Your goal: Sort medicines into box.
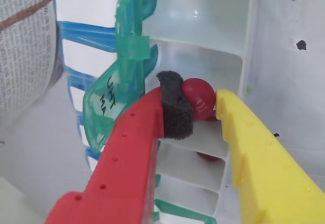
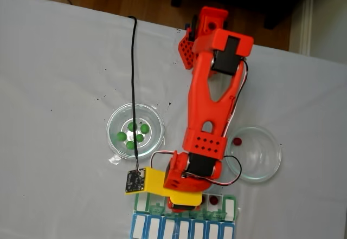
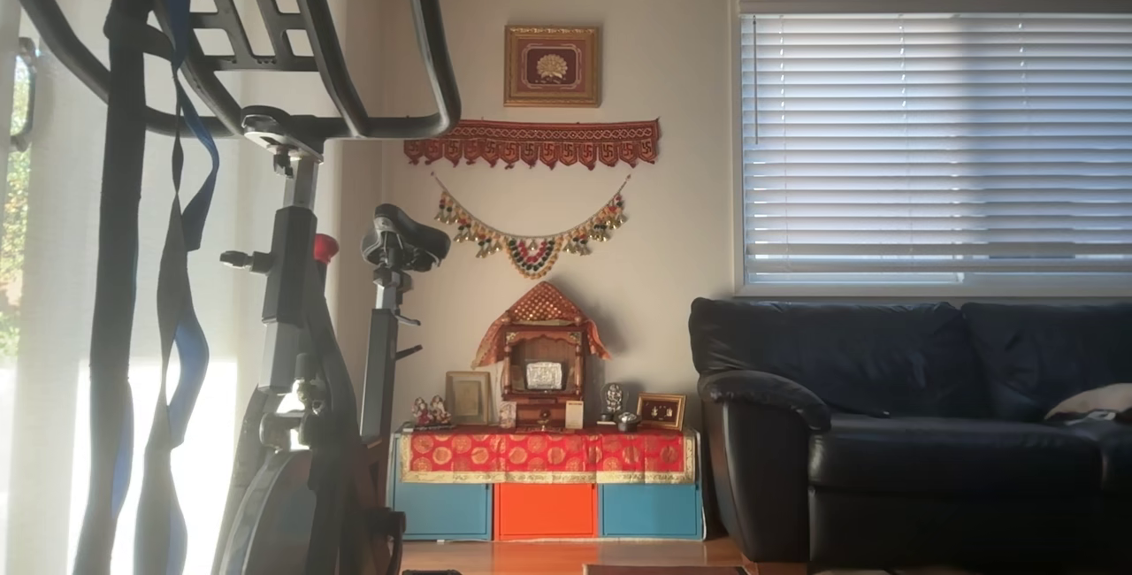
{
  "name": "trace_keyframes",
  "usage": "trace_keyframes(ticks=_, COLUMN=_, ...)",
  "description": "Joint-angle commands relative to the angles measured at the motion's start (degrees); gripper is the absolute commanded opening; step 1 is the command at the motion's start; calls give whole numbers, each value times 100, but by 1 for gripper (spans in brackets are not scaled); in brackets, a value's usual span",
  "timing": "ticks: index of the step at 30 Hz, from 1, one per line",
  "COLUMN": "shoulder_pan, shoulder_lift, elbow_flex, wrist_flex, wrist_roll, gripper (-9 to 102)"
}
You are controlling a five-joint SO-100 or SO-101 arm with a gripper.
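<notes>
The arm [image 2: 209, 95] is bright orange-red plastic with dark motor blocks set into its joints, a perforated panel near the wrist, and thin red, black and white wires looping beside it. A yellow bracket carries a small black camera board [image 2: 134, 181] fed by a long black cable [image 2: 133, 87]. The claw [image 1: 203, 107] has one red finger [image 1: 127, 153] capped with black foam and one yellow finger [image 1: 264, 158], both dotted with small holes.
</notes>
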Motion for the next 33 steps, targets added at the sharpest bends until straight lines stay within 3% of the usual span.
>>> trace_keyframes(ticks=1, shoulder_pan=0, shoulder_lift=387, elbow_flex=-176, wrist_flex=-185, wrist_roll=-44, gripper=1)
trace_keyframes(ticks=28, shoulder_pan=141, shoulder_lift=193, elbow_flex=-88, wrist_flex=-466, wrist_roll=-888, gripper=1)
trace_keyframes(ticks=33, shoulder_pan=44, shoulder_lift=272, elbow_flex=44, wrist_flex=-431, wrist_roll=-861, gripper=10)
